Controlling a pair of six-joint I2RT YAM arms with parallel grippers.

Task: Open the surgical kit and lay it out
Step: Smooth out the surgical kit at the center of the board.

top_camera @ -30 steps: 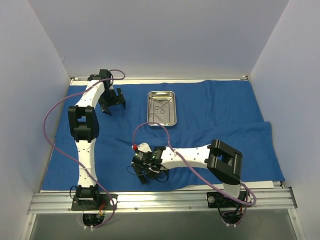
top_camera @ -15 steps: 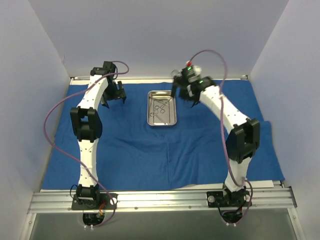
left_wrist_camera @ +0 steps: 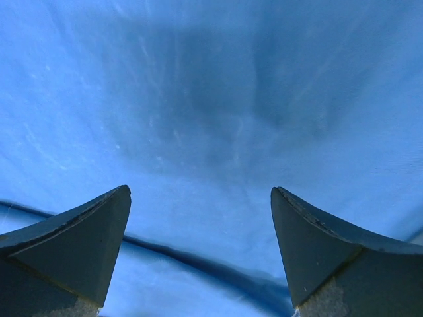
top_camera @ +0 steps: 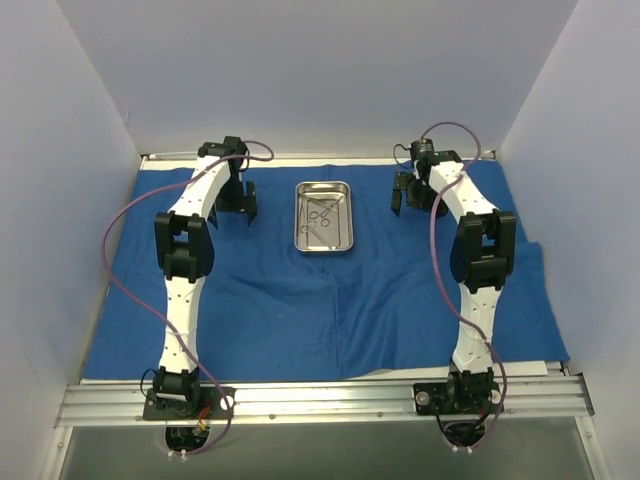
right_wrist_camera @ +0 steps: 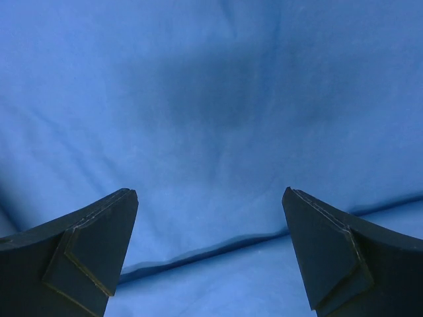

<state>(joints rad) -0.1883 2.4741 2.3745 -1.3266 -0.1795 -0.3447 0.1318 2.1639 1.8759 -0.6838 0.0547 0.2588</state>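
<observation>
Blue cloth wrap (top_camera: 330,310) lies spread out, soft and floppy, with the stiff steel tray (top_camera: 323,248) on its far middle. Either side hover the left gripper (top_camera: 245,208) and right gripper (top_camera: 407,203), jaws wide open and empty. The thin instruments (top_camera: 320,215) inside look slippery, probably best pinched at the loops.

A pale flat table (top_camera: 300,158) carries a large blue cloth wrap (top_camera: 300,300), spread open over nearly all of its top. A ribbed aluminium rail (top_camera: 320,400) runs along the table's near edge. The cloth's near hem stops just short of that rail, leaving a thin white sliver of tabletop bare towards its right end. Far from the rail, a narrow pale strip shows beyond the cloth. The cloth is creased, with a raised fold across its right part.
</observation>
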